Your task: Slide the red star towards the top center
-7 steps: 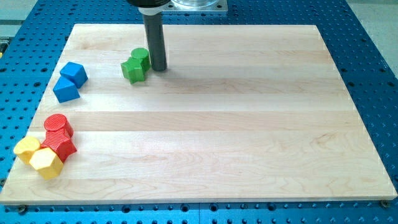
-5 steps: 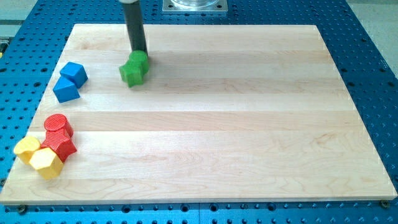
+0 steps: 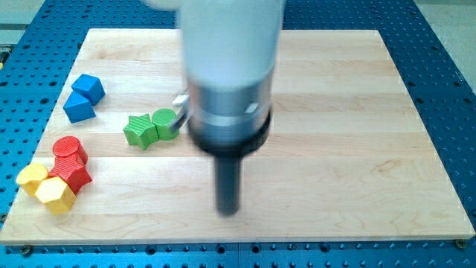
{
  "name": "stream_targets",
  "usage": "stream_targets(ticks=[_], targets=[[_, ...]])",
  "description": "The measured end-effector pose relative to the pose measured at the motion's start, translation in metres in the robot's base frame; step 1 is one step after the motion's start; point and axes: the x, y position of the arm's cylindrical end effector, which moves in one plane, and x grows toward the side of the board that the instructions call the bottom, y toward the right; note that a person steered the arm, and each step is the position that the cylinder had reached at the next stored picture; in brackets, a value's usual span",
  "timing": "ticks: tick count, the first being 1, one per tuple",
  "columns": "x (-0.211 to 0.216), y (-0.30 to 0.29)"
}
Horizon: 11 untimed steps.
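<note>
The arm (image 3: 230,67) hangs large and blurred over the middle of the table (image 3: 349,149), and its tip (image 3: 227,211) sits low in the view, near the bottom edge and a little left of centre. The arm carries no jaws, only the rod, which holds nothing and touches no block.

The red star (image 3: 73,177) lies near the left edge, low in the view, well apart from the tip. It is hemmed in: a red cylinder (image 3: 69,150) touches it above, a yellow hexagonal block (image 3: 55,194) touches it below, and a second yellow block (image 3: 31,176) sits just to its left, shape unclear. Its right side faces bare wood. Which way its points aim, and any long axis, cannot be made out.

Two blue blocks (image 3: 88,88) (image 3: 77,108) rest close together near the left edge, higher up. A green star (image 3: 139,129) and a green cylinder (image 3: 163,122) touch each other left of the arm.

The right half of the table and the strip along its top edge are open. A blue perforated surface (image 3: 446,74) surrounds the table. No writing or label can be read.
</note>
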Motion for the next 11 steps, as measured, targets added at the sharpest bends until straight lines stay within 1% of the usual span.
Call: stream_targets(ticks=[1, 4, 7, 8, 9, 10, 11], targets=[[0.009, -0.019], [0.008, -0.172], [-0.029, -0.177], [-0.047, -0.186], [-0.078, -0.192], [-0.075, -0.160], [-0.071, -0.184]])
